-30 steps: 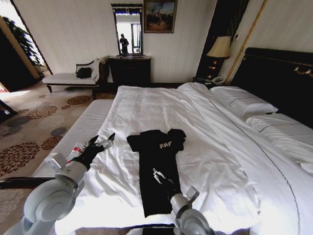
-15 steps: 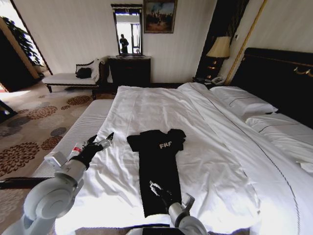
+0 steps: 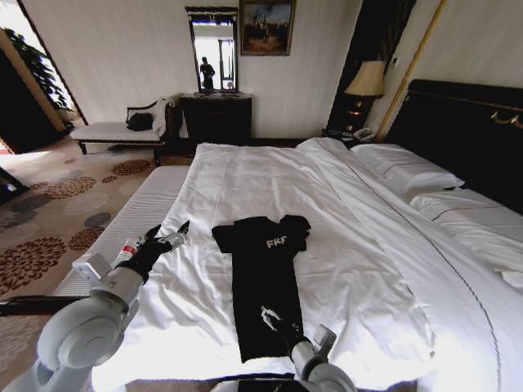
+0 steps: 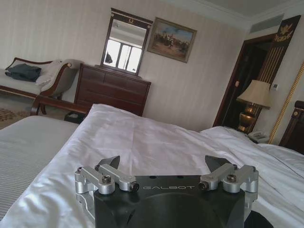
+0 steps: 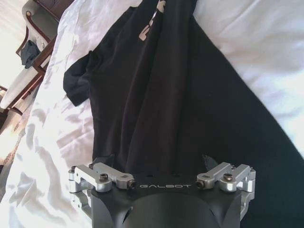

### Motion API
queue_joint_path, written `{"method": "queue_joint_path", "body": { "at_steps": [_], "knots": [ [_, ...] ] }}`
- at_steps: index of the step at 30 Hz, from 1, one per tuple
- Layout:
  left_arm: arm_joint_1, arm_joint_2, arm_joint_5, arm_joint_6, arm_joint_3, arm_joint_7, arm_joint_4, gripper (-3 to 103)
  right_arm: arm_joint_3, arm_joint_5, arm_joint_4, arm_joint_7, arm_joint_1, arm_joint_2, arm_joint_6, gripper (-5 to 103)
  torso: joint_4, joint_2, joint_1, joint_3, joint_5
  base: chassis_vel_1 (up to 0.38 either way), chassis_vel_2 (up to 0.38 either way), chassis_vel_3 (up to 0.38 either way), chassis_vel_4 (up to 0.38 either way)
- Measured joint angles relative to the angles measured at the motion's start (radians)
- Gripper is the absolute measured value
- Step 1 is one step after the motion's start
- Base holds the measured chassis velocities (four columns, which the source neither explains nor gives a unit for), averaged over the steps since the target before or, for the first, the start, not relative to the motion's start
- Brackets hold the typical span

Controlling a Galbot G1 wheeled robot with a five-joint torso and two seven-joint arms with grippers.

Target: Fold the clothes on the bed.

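The clothes, a black T-shirt (image 3: 260, 278) with white lettering, lie as a long narrow strip on the bed (image 3: 245, 175), sleeves bunched at the far end. My right gripper (image 3: 274, 318) hovers open over the shirt's near end; in the right wrist view (image 5: 159, 161) its fingers are spread wide above the black fabric (image 5: 161, 85), holding nothing. My left gripper (image 3: 167, 237) stays open above the bed's left edge, left of the shirt; in the left wrist view (image 4: 164, 164) it looks across the white sheet (image 4: 142, 137).
A white-cushioned bench (image 3: 139, 208) runs along the bed's left side, with a small white-and-red tube (image 3: 127, 250) beside my left arm. Pillows (image 3: 409, 171) and a dark headboard (image 3: 466, 122) are at the right. A dresser (image 3: 216, 116) and chaise (image 3: 114, 131) stand against the far wall.
My right gripper has drawn back along the shirt toward the bed's near edge. The left arm and the shirt have stayed put.
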State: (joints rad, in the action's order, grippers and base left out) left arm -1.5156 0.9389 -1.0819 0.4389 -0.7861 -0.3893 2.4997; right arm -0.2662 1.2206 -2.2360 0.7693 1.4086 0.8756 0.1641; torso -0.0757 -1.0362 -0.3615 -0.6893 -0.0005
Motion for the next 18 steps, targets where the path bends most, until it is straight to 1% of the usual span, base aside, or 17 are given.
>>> {"method": "queue_joint_path", "body": {
  "at_steps": [4, 7, 10, 12, 16, 17, 18],
  "knots": [
    [-0.019, 0.001, 0.002, -0.001, -0.022, 0.0, 0.0, 100, -0.015, 0.027, 0.003, -0.003, -0.023, 0.024, -0.004, 100, 0.0003, 0.0, 0.0, 0.0, 0.0001, 0.0, 0.0, 0.0, 0.0],
    [-0.025, 0.001, 0.002, -0.001, -0.033, 0.0, 0.0, 100, -0.016, 0.033, -0.004, -0.004, -0.025, 0.026, -0.003, 101, 0.0003, 0.0, 0.0, 0.0, 0.0, 0.0, 0.0, 0.0, 0.0],
    [-0.03, 0.002, 0.001, -0.003, -0.044, 0.0, 0.0, 100, -0.018, 0.033, -0.011, -0.005, -0.02, 0.024, -0.003, 87, 0.0001, 0.0, 0.0, 0.0, -0.0001, 0.0, 0.0, 0.0, 0.0],
    [-0.032, 0.003, 0.0, -0.003, -0.047, 0.0, 0.001, 100, -0.017, 0.033, -0.011, -0.005, -0.018, 0.024, -0.002, 87, 0.0001, 0.0, 0.0, 0.0, -0.0001, 0.0, 0.0, 0.0, 0.0],
    [-0.041, 0.008, 0.002, -0.005, -0.05, 0.0, 0.001, 100, -0.009, 0.027, -0.014, -0.007, -0.011, 0.025, 0.002, 65, 0.0001, 0.0, 0.0, 0.0, -0.0001, 0.0, 0.0, 0.0, 0.0],
    [-0.041, 0.008, 0.002, -0.005, -0.05, 0.0, 0.001, 100, -0.009, 0.027, -0.014, -0.007, -0.011, 0.025, 0.002, 65, 0.0001, 0.0, 0.0, 0.0, -0.0001, 0.0, 0.0, 0.0, 0.0],
    [-0.042, 0.008, 0.003, -0.006, -0.05, 0.0, 0.001, 100, -0.008, 0.022, -0.014, -0.008, -0.01, 0.025, 0.003, 60, 0.0001, 0.0, 0.0, 0.0, -0.0001, 0.0, 0.0, 0.0, 0.0]
  ]
}}
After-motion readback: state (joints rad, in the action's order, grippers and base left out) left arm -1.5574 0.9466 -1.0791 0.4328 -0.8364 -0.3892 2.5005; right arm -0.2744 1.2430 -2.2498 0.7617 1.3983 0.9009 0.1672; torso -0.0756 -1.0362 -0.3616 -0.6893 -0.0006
